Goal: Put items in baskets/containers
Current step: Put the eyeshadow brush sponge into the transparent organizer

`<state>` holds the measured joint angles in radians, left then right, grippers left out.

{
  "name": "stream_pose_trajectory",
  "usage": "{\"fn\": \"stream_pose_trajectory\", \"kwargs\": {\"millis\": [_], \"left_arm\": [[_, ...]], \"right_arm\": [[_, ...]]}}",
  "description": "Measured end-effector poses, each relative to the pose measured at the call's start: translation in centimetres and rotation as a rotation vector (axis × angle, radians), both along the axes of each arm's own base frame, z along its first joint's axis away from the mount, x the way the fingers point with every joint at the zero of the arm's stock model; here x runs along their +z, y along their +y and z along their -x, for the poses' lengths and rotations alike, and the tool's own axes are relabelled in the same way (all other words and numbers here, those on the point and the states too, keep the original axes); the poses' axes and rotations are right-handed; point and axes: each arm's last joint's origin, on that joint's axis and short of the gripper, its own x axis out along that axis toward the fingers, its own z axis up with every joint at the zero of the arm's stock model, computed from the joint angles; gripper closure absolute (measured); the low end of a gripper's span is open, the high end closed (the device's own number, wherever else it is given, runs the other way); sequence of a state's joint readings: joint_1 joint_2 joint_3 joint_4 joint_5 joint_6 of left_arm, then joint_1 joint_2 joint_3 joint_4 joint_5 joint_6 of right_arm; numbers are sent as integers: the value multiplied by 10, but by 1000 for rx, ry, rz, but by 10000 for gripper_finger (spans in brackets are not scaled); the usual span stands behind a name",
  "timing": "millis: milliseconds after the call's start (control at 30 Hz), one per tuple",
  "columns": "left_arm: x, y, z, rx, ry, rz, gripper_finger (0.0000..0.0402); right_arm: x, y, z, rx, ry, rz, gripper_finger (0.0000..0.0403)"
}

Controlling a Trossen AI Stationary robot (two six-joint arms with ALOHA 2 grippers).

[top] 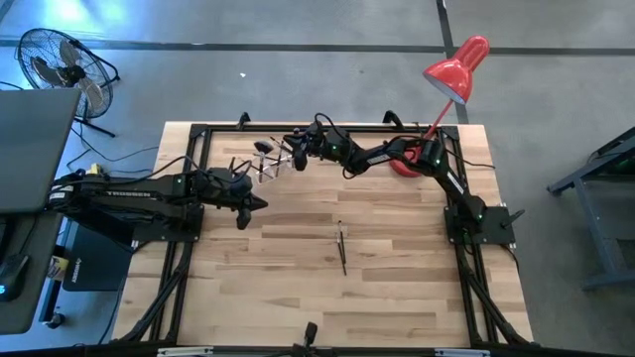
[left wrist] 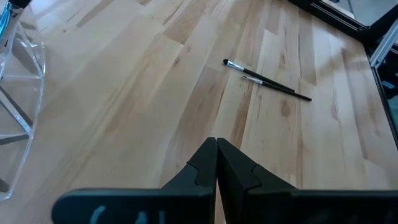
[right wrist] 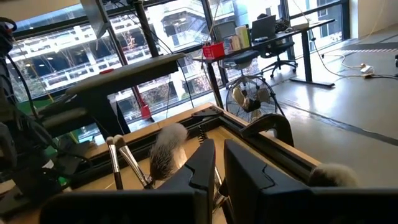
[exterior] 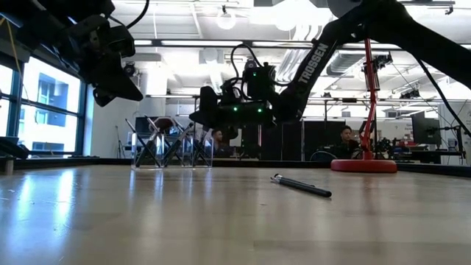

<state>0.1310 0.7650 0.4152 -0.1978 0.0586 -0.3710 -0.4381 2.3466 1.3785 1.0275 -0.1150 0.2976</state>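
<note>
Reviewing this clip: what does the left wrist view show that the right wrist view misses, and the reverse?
Only the left wrist view shows two loose brushes lying on the bare table, past the shut left gripper, with the clear holder at the frame's edge. Only the right wrist view shows brush heads standing upright, including a fluffy brush head, just beyond the slightly parted right gripper, plus a floor fan and office desks. Both show their own dark fingers and the wooden table.
</note>
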Motion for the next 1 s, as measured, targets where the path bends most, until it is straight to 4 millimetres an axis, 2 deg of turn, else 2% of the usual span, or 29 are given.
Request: {"fn": "stream_pose_trajectory", "kwargs": {"millis": [367, 567, 767, 900, 1000], "left_arm": [[2, 0, -1, -2, -18, -1, 401], [2, 1, -1, 37, -17, -23, 401], [4, 2, -2, 74, -39, -17, 401], [5, 2, -3, 75, -56, -16, 401], [7, 3, -4, 75, -84, -18, 401]], "right_arm": [[12, 4, 0, 117, -127, -21, 385], [37, 14, -1, 228, -130, -2, 400], [79, 34, 4, 262, 106, 97, 401], [106, 56, 19, 202, 345, 71, 402], [117, 76, 34, 127, 553, 76, 402]]}}
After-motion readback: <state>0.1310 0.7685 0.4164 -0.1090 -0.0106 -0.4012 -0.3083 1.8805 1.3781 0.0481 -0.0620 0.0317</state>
